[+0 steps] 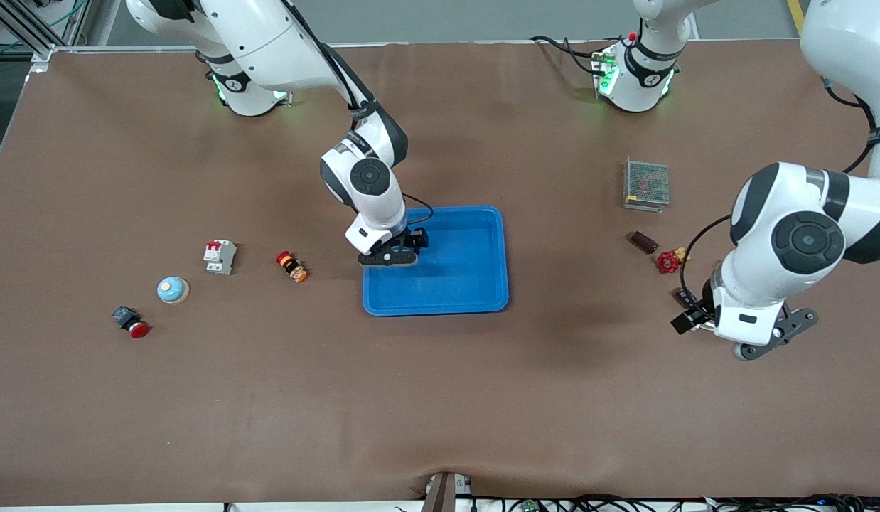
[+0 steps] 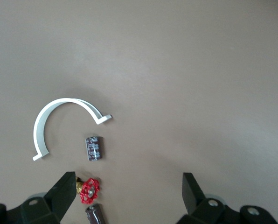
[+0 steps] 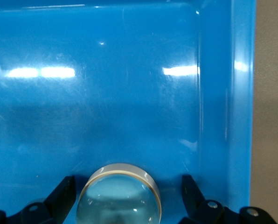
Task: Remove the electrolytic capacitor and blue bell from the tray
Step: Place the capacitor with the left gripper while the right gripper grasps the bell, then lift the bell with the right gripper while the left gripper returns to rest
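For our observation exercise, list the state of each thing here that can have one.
Right gripper: open, over the tray.
Left gripper: open, over the table.
Bell: upright in tray, not gripped.
Capacitor: lying on table, untouched.
Second bell: upright on table.

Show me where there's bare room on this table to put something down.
Bare: the table strip nearer the camera than the blue tray, and most of the tray floor beside the bell at the right claw. Crowded: red valve and capacitor below the left claw.
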You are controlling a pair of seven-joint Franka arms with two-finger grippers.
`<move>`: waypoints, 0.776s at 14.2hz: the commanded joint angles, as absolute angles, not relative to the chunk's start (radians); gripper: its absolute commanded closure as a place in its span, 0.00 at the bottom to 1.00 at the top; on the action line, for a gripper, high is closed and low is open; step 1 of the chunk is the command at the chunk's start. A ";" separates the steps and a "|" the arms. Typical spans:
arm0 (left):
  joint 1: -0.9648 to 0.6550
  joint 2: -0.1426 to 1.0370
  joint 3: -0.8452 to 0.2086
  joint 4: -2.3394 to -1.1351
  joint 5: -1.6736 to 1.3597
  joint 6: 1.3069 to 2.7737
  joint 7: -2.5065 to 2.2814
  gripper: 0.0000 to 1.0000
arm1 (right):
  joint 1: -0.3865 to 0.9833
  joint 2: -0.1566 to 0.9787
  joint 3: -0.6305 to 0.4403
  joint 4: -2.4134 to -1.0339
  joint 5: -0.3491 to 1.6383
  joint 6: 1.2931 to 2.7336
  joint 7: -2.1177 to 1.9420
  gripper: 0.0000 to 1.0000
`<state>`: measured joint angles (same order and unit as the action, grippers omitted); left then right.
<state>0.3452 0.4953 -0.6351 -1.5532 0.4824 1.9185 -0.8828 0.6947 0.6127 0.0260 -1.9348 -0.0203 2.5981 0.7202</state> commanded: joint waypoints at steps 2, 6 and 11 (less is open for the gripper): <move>0.266 0.364 -0.505 -1.571 0.324 1.896 -0.720 0.00 | 0.712 0.607 0.015 -1.948 -0.037 2.617 0.750 0.00; 0.210 0.275 -0.405 -1.578 0.189 1.888 -0.644 0.00 | 0.713 0.607 0.015 -1.947 -0.037 2.617 0.750 0.00; 0.146 0.161 -0.295 -1.597 0.129 1.852 -0.556 0.00 | 0.712 0.603 0.017 -1.942 -0.037 2.615 0.753 0.42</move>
